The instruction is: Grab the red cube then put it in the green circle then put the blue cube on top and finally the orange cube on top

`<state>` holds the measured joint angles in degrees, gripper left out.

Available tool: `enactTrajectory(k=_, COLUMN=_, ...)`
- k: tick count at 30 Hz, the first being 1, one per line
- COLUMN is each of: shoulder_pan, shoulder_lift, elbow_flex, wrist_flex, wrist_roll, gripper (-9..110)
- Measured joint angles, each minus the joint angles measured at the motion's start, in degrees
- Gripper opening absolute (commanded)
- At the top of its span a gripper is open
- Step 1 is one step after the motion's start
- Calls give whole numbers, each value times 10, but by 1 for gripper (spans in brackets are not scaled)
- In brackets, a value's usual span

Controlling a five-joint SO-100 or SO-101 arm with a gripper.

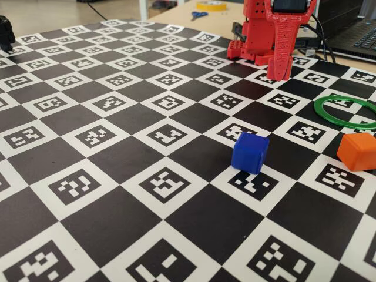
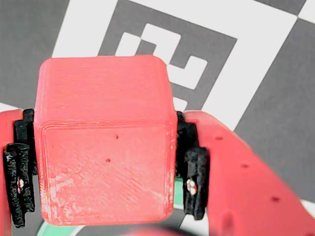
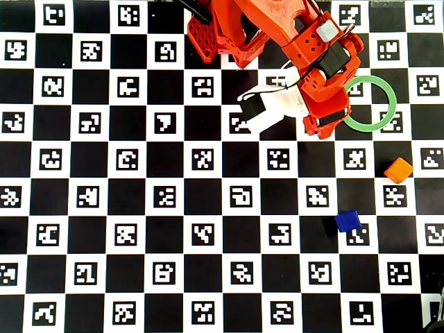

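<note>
1. Checkerboard mat of black squares and white squares with black code markers [image 3: 139, 208]: filled the overhead view; cropped at every edge but the far one in the fixed view; seen only as one blurred marker behind the cube in the wrist view.
2. Red plastic robot arm [image 3: 277, 35]: reached from the top of the overhead view down and right toward the ring, covering the ring's left side there; upper part cut off by the top edge in the fixed view, with only base and gripper's finger end visible.
3. Thin flat bright green plastic ring [image 3: 388, 118]: lay flat at the right in the overhead view; cut by the right edge in the fixed view [image 1: 329, 117]; only a green sliver at the bottom edge of the wrist view.
4. Red two-finger gripper [image 2: 106, 162]: clamped shut on the small matte red plastic cube [image 2: 106, 147], black pads [image 2: 194, 182] pressed against both sides; grip shown only by the wrist view, cube out of sight in both other views.
5. Small matte orange plastic cube [image 3: 398, 170]: sat on the mat just below the ring in the overhead view, outside it; partly cropped at the right edge in the fixed view [image 1: 358, 151].
6. Small matte deep-blue plastic cube [image 3: 347, 220]: rested on the mat apart from the orange one, lower left of it overhead; whole in the fixed view [image 1: 250, 153].
</note>
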<state>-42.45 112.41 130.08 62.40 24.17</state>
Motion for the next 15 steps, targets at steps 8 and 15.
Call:
enactTrajectory(k=8, shoulder_pan=-77, shoulder_lift=0, elbow_flex=-20, wrist_flex=6, wrist_roll=81, gripper=-3)
enactTrajectory(k=15, shoulder_pan=-176, shoulder_lift=-61, elbow_flex=-77, wrist_flex=54, wrist_roll=130, gripper=-4)
